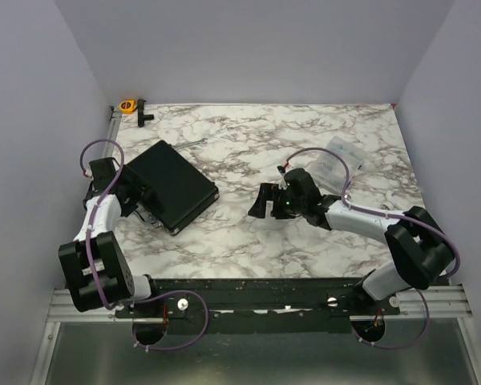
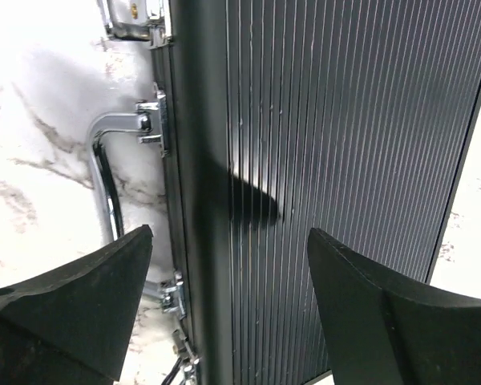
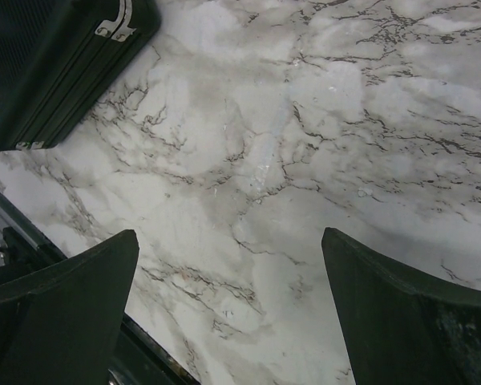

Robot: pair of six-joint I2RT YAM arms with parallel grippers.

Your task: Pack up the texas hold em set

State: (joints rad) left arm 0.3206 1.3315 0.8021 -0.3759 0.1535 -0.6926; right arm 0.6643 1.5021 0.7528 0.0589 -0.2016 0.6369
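While the case (image 1: 172,183) lies shut, left pincer (image 2: 230,233) spread over its ribbed lid — right pincer (image 3: 228,233) spread too.

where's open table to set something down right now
Widest bare patch of the marble table: the middle, between the closed black case and the right end effector, and the near strip in front of both. Far edge free between orange tape roll and clear plastic bag. Crowded: left side, left end effector at the case.

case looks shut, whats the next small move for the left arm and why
Probably shift the left gripper toward a latch and press it. The case lies closed, the open gripper hangs over its handle edge, and whether the latches are fastened cannot be told.
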